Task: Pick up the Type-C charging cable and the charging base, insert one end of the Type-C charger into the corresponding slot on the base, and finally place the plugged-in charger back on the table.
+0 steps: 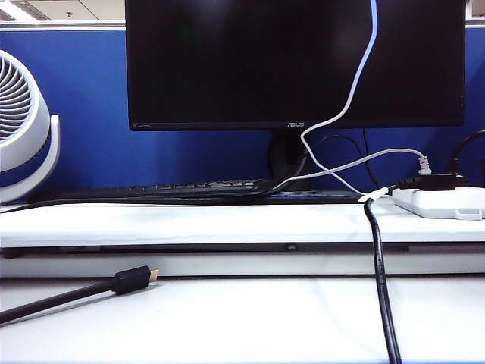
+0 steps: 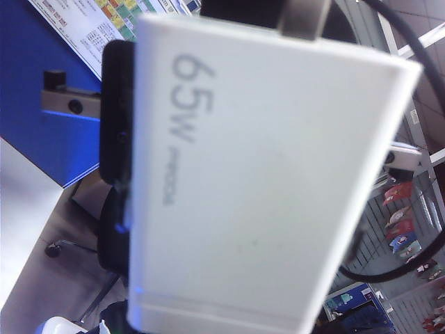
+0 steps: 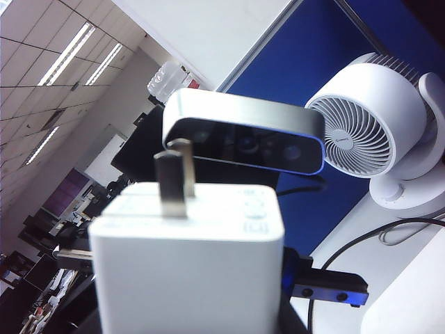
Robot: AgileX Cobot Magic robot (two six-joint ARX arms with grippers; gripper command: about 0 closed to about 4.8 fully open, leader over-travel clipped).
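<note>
- Right gripper [image 3: 188, 306]: closed part-way around the charging base [image 3: 188, 264], held aloft just ahead of its wrist camera, prongs uppermost
- Left gripper: closed; its fingers and anything between them are hidden, the base's "65W" face [image 2: 264, 181] sitting directly in front of it
- Type-C charging cable [image 1: 364, 68]: hangs from above the exterior view, where neither gripper shows, down towards the counter [image 1: 227, 318]
</note>
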